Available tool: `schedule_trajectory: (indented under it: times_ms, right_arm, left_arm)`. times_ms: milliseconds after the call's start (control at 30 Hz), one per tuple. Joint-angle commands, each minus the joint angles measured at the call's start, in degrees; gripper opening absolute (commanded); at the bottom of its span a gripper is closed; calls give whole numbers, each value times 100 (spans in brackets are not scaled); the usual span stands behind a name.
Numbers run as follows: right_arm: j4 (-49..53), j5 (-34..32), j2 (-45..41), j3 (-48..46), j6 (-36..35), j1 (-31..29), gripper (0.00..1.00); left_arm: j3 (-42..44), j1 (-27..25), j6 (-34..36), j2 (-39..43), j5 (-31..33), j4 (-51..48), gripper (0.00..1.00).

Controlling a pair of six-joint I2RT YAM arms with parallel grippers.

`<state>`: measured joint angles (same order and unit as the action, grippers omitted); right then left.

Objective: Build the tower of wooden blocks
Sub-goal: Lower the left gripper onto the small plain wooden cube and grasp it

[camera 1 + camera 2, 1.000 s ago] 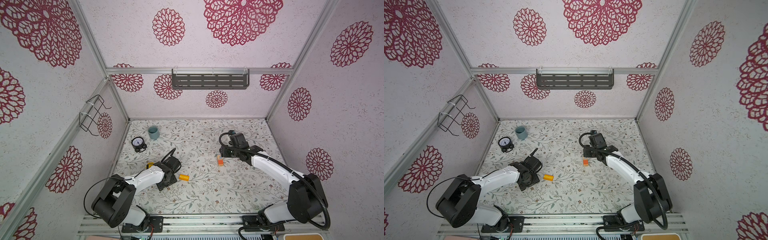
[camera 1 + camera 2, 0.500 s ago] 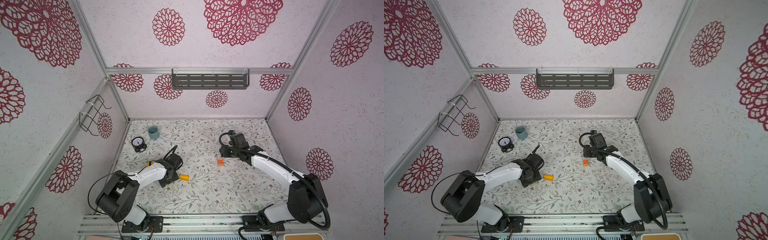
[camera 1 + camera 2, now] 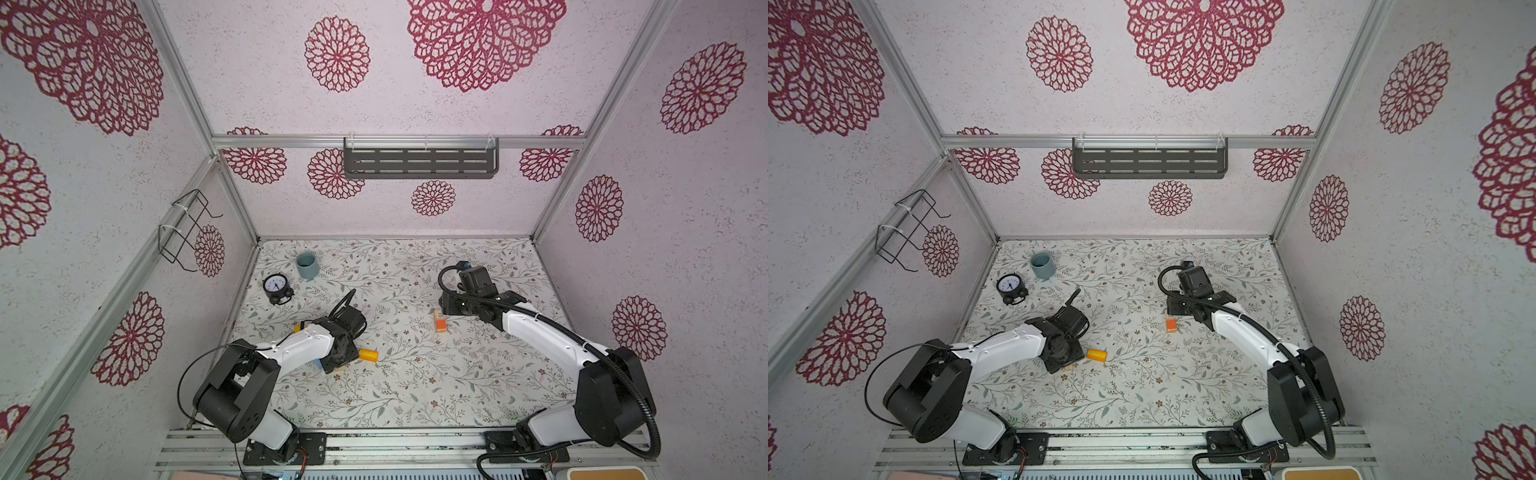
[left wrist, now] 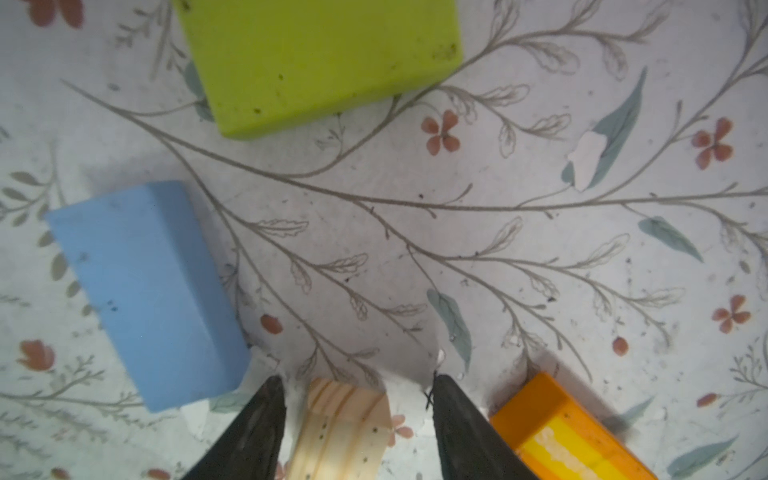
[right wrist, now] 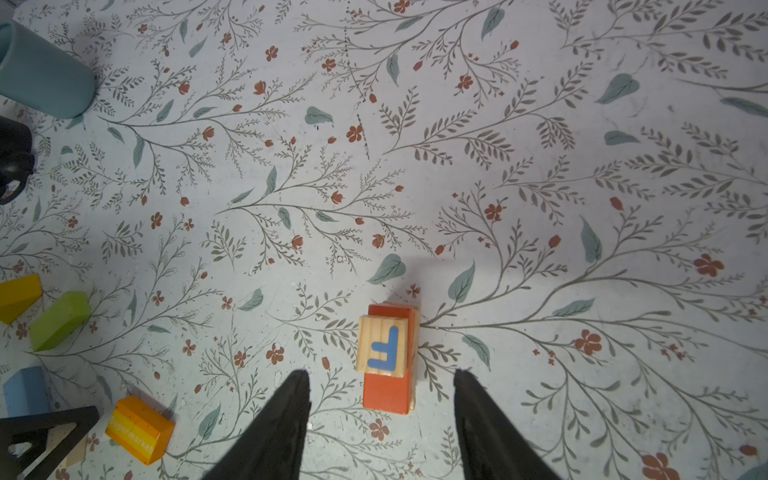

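Crowding: left jaws, open astride the plain block point(image 4: 345, 424), may clip the blue block point(image 4: 145, 291) or orange block point(image 4: 557, 424); right jaws open, empty.

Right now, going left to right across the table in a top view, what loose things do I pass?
clock → cup → orange block → tower
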<state>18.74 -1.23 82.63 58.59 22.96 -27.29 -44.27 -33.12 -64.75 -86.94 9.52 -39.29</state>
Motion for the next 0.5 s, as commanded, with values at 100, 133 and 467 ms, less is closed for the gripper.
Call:
schedule_trajectory:
  times_ms: [100,133,467]
  right_arm:
    - [33,17,-168,56,-107,21,59]
    - [33,15,-168,56,-101,19,59]
    - [86,-8,-229,39,-116,18,59]
  left_arm:
    - [116,-150,-18,238,56,-122,53]
    - [114,-165,-20,247,58,-109,52]
    - [50,-260,8,45,3,-3,41]
